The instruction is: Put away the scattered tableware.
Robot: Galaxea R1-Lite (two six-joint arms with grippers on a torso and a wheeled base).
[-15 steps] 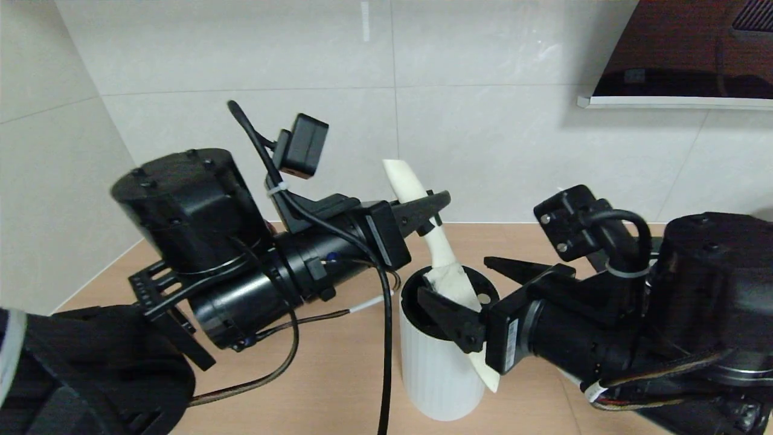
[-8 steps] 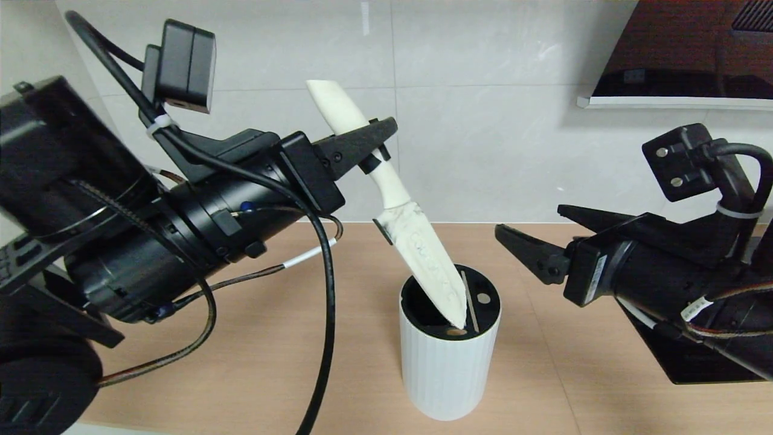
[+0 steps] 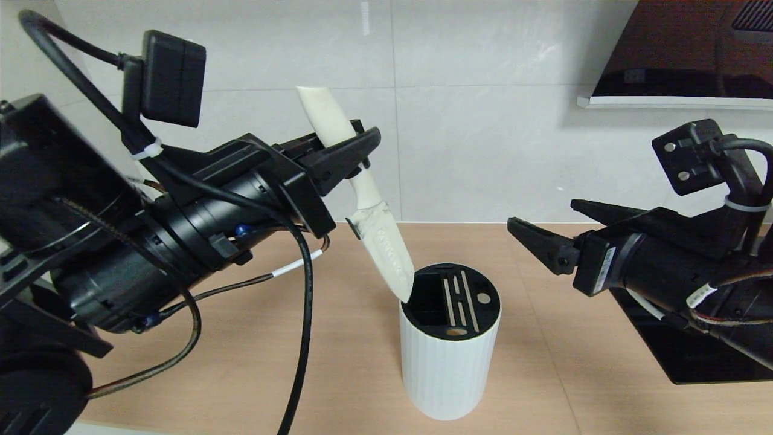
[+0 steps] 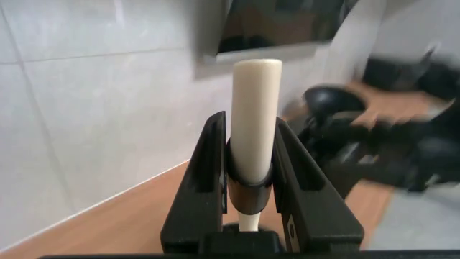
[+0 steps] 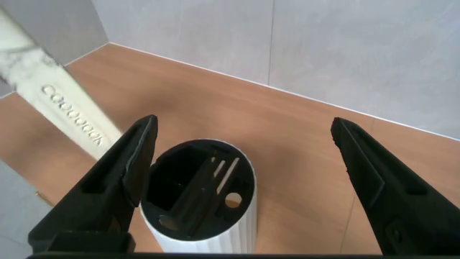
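Biggest thing first: the wooden worktop, with a black panel lying flat on it at about 3 o'clock from the knife holder. The left gripper hangs high at roughly 10 o'clock from the holder. Its fingers are clamped tight on the pale handle of the knife, around the middle of the handle. The right gripper sits at about 2 o'clock, fingers spread wide with nothing in them, well apart from the holder.

The knife holder is a white ribbed cylinder with a black top, upright on the worktop with nothing steadying it. The knife is up in the air and tilted, handle leaning off toward 11 and blade pointing down toward 5. The tip is right at the holder's rim on the 9 o'clock side. I honestly can't tell if it's touching. The narrow slots are nearer the middle of the top, so imo the tip isn't lined up with them.

What worries me:
- Push down from here and the tip probably lands on the rim or skids down the outside wall.
- The blade is slanted and the slots look straight, so it could wedge partway.
- With the other gripper not bracing the holder, a sideways shove from the blade could tip it over.
- The grip is on the handle only, so a snag might twist the knife in the fingers.
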